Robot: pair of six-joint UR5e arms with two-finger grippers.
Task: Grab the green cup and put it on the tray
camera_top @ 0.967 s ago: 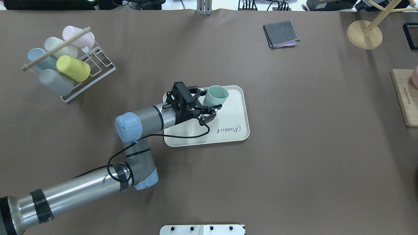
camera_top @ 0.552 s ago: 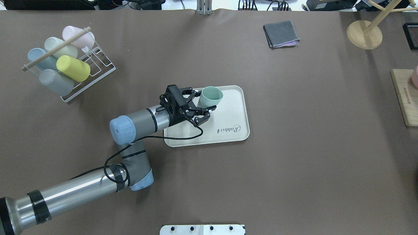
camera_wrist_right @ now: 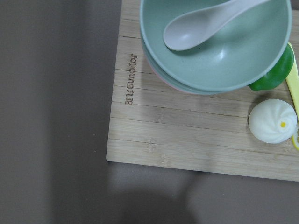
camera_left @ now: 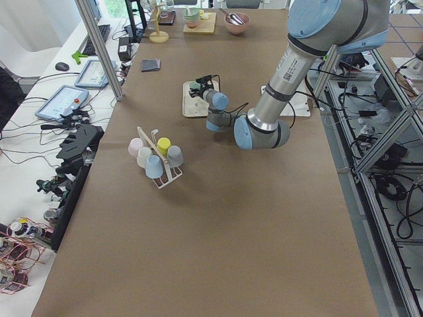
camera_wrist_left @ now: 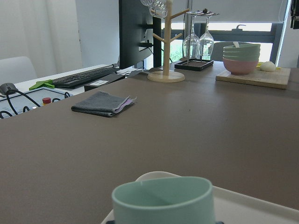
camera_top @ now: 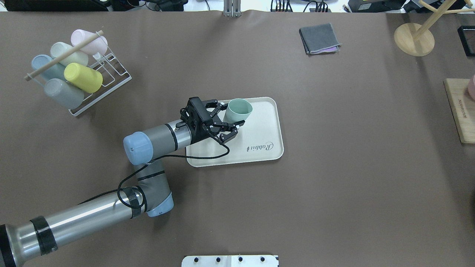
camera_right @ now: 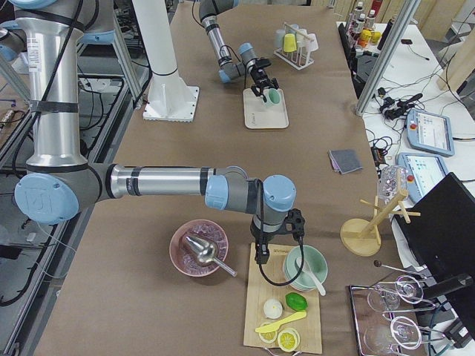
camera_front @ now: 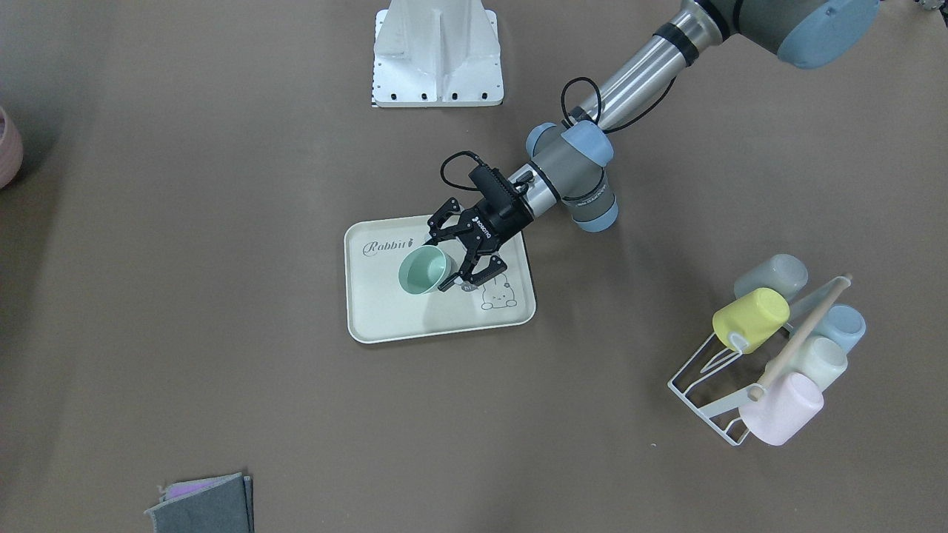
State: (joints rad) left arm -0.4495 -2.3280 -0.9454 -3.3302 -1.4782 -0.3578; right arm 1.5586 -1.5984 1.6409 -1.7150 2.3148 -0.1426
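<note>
The green cup (camera_top: pixel 239 110) stands upright over the far middle part of the cream tray (camera_top: pixel 267 126). My left gripper (camera_top: pixel 231 116) comes in from the left, level with the table, its fingers closed on the cup's sides. In the front-facing view the cup (camera_front: pixel 424 269) sits between the gripper's fingers (camera_front: pixel 439 263) over the tray (camera_front: pixel 385 318). The left wrist view shows the cup's rim (camera_wrist_left: pixel 163 198) close up. I cannot tell whether the cup's base touches the tray. My right gripper (camera_right: pixel 260 252) hangs over a wooden board far off; it is open.
A wire rack with several cups, one yellow (camera_top: pixel 83 77), stands at the far left. A folded grey cloth (camera_top: pixel 319 38) and a wooden stand (camera_top: pixel 413 39) lie at the back. A cutting board (camera_top: pixel 460 111) is at the right edge, holding bowls (camera_wrist_right: pixel 215 42).
My left gripper has moved a little to the left and down with the green cup. The cup now looks lower and more upright over the tray.
</note>
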